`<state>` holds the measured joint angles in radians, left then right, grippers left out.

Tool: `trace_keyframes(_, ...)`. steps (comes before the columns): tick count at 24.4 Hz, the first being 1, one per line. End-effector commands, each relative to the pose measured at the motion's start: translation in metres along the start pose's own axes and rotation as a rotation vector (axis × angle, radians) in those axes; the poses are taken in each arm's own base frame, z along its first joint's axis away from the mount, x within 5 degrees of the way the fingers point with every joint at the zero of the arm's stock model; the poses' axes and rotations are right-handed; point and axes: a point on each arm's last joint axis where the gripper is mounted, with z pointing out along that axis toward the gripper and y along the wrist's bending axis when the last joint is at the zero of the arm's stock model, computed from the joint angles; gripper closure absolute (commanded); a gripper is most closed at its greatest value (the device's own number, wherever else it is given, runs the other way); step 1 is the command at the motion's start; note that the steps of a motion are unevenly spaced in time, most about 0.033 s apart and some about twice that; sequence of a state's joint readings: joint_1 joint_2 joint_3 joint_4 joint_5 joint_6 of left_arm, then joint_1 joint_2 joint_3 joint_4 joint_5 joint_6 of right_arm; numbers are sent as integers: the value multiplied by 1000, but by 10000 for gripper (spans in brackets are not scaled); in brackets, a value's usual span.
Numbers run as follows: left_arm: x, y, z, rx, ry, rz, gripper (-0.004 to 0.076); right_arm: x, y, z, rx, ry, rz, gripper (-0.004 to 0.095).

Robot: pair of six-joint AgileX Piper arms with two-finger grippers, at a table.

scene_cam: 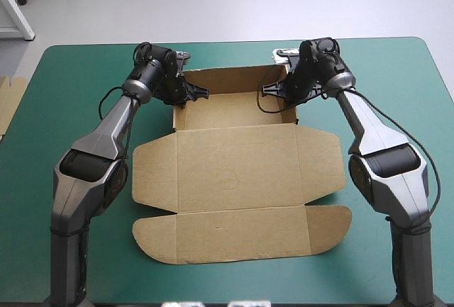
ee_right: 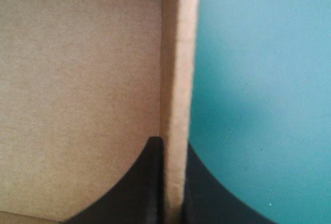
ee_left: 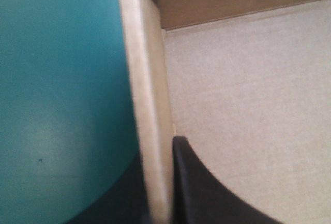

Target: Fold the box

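You'll find both arms alike: the left arm [scene_cam: 99, 144] and right arm [scene_cam: 379, 133] wear tapering silver-grey shells, black-banded at the joints, with black wrist housings (perhaps ribbed, too small to tell). The left gripper [ee_left: 155, 157] and right gripper [ee_right: 173, 144] show broad black curved fins.

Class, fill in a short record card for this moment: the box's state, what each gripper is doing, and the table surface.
box: brown box, far part raised into an open tray
lid: lid lying flat, toward the near edge
left gripper: left gripper shut on the left side wall
right gripper: right gripper shut on the right side wall
surface: teal-green cover
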<state>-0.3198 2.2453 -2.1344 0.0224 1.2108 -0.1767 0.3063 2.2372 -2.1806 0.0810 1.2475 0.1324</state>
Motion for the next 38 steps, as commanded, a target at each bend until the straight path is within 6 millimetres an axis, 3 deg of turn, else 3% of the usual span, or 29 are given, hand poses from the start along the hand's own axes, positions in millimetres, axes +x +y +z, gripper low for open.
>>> trace_keyframes(1,-4,-1,-10,-55,-51,81,734,-5,4,-24,4,-78,-51,903)
trace_keyframes(10,-2,-1,-11,-52,-32,78,734,-4,7,-25,-25,-62,-68,880)
trace_keyframes(14,-3,-1,-20,-46,-52,84,703,-4,6,-27,-25,-66,-73,649)
trace_keyframes(19,-4,-1,-34,-38,-83,92,519,-4,7,-39,-28,-91,-75,463)
trace_keyframes(23,-4,-1,-46,-28,-107,99,264,-5,8,-54,-29,-136,-78,459)
trace_keyframes(25,-3,-1,-52,-24,-119,98,187,-5,8,-62,-32,-154,-79,459)
trace_keyframes(33,-2,-5,-103,55,-237,102,161,-1,8,-98,-18,-219,-86,459)
trace_keyframes(35,0,-5,-118,59,-266,101,161,2,9,-113,-22,-246,-85,459)
trace_keyframes(38,12,-1,-163,56,-331,107,162,11,11,-154,-30,-323,-99,459)
